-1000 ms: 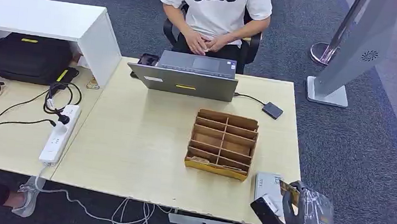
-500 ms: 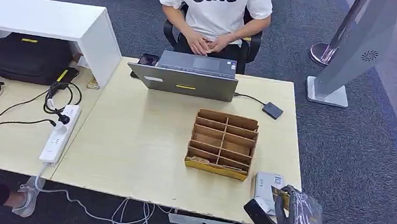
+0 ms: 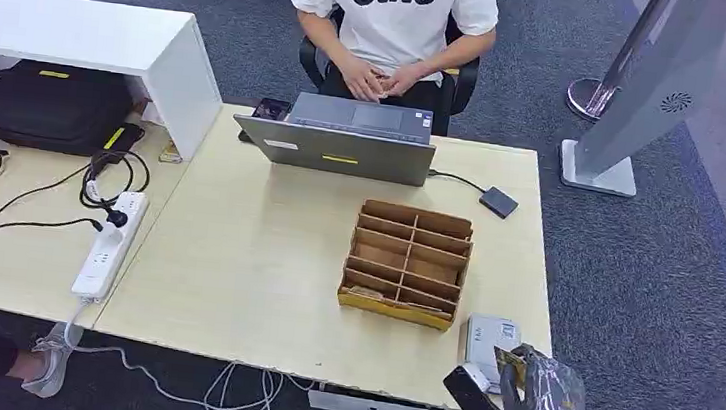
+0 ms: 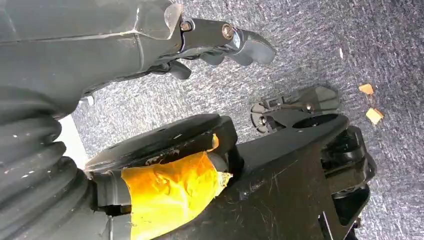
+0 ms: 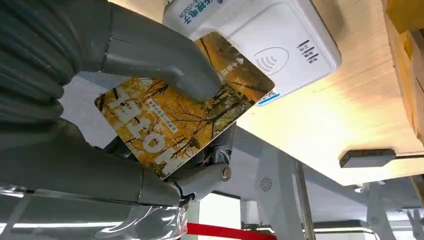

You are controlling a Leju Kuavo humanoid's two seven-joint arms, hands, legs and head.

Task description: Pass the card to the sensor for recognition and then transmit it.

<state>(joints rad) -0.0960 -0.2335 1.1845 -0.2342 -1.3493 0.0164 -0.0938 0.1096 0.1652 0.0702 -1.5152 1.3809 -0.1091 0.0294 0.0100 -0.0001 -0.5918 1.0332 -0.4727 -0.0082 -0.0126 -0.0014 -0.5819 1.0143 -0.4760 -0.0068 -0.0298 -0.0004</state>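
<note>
My right hand (image 3: pixel 538 401) hangs at the table's near right corner. It pinches a yellow card (image 5: pixel 175 122) printed with autumn trees, the thumb (image 5: pixel 165 57) pressed on its face. The card's yellow edge (image 3: pixel 508 366) shows just beside the white card reader (image 3: pixel 487 338), which lies flat on the table corner. In the right wrist view the card's far corner overlaps the reader (image 5: pixel 280 45) near its wave symbol; whether they touch I cannot tell. My left hand (image 4: pixel 220 40) hangs over grey carpet, its fingers loosely extended and holding nothing.
A wooden divider box (image 3: pixel 406 262) stands just beyond the reader. Further back are an open laptop (image 3: pixel 345 143) and a small black device on a cable (image 3: pixel 498 201). A person (image 3: pixel 392 27) sits behind the laptop with hands clasped. A power strip (image 3: pixel 109 246) lies left.
My right hand has come down a little with the card, closing on the reader. Nothing else has moved.
</note>
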